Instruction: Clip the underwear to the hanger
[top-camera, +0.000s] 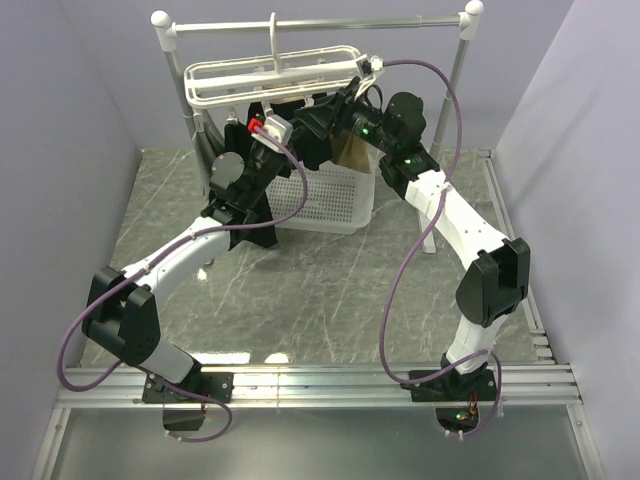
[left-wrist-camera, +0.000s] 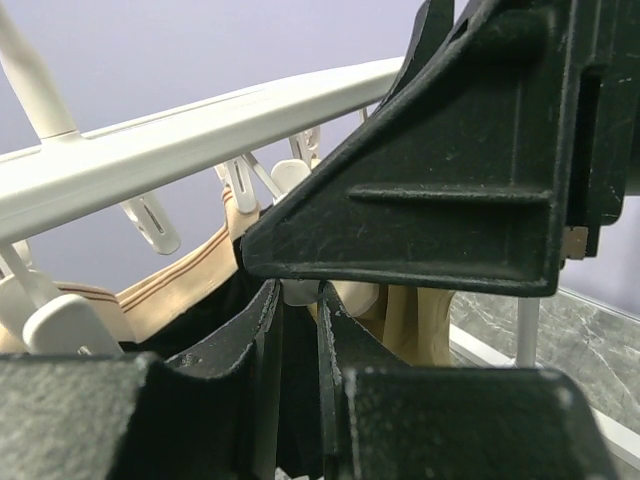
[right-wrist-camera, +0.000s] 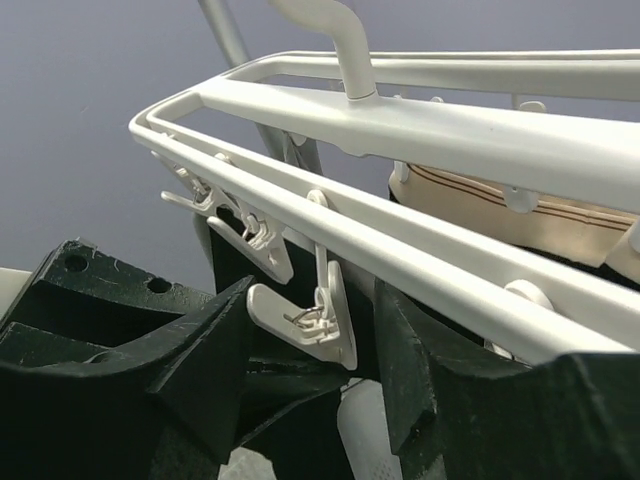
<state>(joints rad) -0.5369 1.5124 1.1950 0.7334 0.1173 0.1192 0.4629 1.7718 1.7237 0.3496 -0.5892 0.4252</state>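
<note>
The white hanger (top-camera: 270, 78) hangs from the rail; its bars show in the left wrist view (left-wrist-camera: 150, 150) and the right wrist view (right-wrist-camera: 420, 120). The black underwear (top-camera: 293, 112) hangs bunched under the frame between both grippers. My left gripper (top-camera: 285, 135) is shut on the underwear (left-wrist-camera: 296, 390), which sits between its fingers just under a white clip peg (left-wrist-camera: 298, 292). My right gripper (right-wrist-camera: 312, 360) is open, its fingers (right-wrist-camera: 205, 350) on either side of a dangling peg (right-wrist-camera: 318, 312), with black fabric (right-wrist-camera: 238, 268) behind it.
A tan-beige garment (right-wrist-camera: 520, 215) is clipped on the hanger, also seen from the left wrist (left-wrist-camera: 170, 282). The grey rail stand (top-camera: 320, 22) carries the hanger. The white perforated basket (top-camera: 335, 205) stands below. Purple walls close in on both sides.
</note>
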